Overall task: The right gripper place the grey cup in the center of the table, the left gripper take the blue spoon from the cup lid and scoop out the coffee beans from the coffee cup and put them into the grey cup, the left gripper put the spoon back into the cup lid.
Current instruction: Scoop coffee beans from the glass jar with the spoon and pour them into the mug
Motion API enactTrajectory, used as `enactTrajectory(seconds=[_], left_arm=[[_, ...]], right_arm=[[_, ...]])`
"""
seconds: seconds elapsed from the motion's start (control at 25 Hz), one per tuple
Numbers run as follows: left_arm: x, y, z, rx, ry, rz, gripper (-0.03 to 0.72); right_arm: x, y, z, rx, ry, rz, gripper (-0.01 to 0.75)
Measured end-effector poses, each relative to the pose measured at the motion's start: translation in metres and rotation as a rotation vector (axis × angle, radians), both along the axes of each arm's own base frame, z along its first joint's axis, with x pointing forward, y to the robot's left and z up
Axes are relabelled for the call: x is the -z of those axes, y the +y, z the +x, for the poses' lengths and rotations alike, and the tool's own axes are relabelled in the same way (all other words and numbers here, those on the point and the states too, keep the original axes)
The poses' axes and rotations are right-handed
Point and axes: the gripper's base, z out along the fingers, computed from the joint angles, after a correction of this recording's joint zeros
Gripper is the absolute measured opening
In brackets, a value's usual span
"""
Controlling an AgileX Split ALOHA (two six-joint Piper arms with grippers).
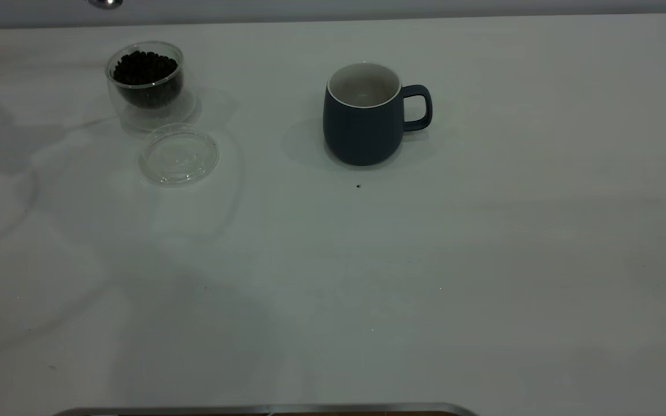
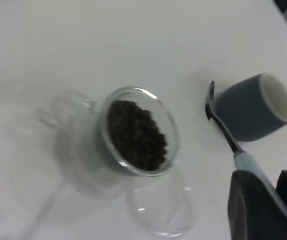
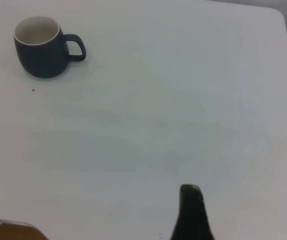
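The grey cup (image 1: pixel 363 118) stands upright near the table's middle, handle to the right; its white inside looks empty. It also shows in the left wrist view (image 2: pixel 253 107) and the right wrist view (image 3: pixel 39 47). The coffee cup (image 1: pixel 145 78) stands at the far left, full of coffee beans (image 2: pixel 136 134). The cup lid (image 1: pixel 178 154) lies flat beside it with nothing on it. My left gripper (image 2: pixel 263 178) is shut on the blue spoon (image 2: pixel 250 166) and holds it in the air, bowl pointing toward the grey cup. My right gripper (image 3: pixel 191 212) hovers over bare table, far from the grey cup.
The white table (image 1: pixel 483 260) has a rounded corner at the far right. A small dark speck (image 1: pixel 358 186) lies just in front of the grey cup. A metal strip (image 1: pixel 263 410) runs along the near edge. A shiny metal bit (image 1: pixel 104 3) shows at the top edge.
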Motion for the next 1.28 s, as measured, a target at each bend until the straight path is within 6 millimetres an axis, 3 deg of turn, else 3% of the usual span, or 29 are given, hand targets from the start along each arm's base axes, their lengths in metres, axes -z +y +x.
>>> enactTrajectory(seconds=[0.6,1.16,1.28], left_arm=[[0.031,-0.046,0.024,0.106,-0.094,0.325,0.130],[0.034,-0.059,0.031,0.126,-0.153,0.397,0.130],[0.043,-0.060,0.030,0.132,-0.130,0.385,0.130]], right_arm=[[0.000,0.000,0.000,0.000,0.000,0.000,0.592],[0.000,0.000,0.000,0.000,0.000,0.000,0.592],[0.000,0.000,0.000,0.000,0.000,0.000,0.592]])
